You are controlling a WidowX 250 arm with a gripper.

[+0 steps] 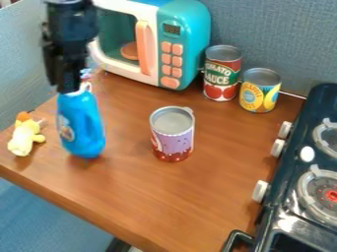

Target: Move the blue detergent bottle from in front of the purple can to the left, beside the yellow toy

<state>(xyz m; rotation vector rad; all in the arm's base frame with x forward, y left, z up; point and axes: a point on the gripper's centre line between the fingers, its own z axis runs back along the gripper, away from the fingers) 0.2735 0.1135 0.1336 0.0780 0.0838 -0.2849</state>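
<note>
The black gripper [68, 81] hangs down at the upper left, directly over a blue bottle [82, 123], with its tip at the bottle's neck. Upright or nearly so, the bottle is at the left part of the wooden table; its top is partly hidden by the gripper. To the bottle's left lies a small yellow plush toy [25, 135]. A purple and red can [172, 138] stands right of the bottle, near the middle of the table.
A teal and white toy microwave [187, 29] stands at the back. Near the back wall are a tomato sauce can [221, 74] and a yellow can [260, 92]. The dark toy stove [289, 194] borders the table [141, 197] on the right.
</note>
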